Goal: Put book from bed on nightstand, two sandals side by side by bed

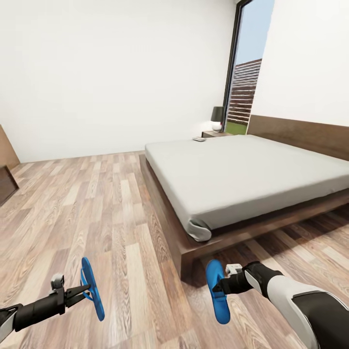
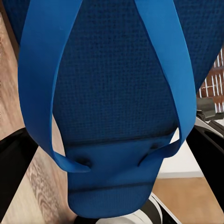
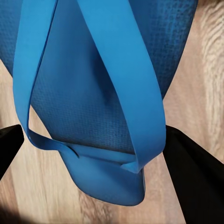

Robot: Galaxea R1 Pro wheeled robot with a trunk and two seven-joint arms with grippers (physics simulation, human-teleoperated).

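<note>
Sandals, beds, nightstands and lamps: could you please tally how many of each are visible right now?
Sandals: 2, one in the left gripper, one in the right gripper
Bed: 1
Nightstand: 1
Lamp: 1
Total: 5

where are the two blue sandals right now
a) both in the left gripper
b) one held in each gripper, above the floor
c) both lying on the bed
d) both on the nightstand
b: the left gripper grips one sandal and the right gripper grips the other sandal, both over the wood floor near the bed.
</note>
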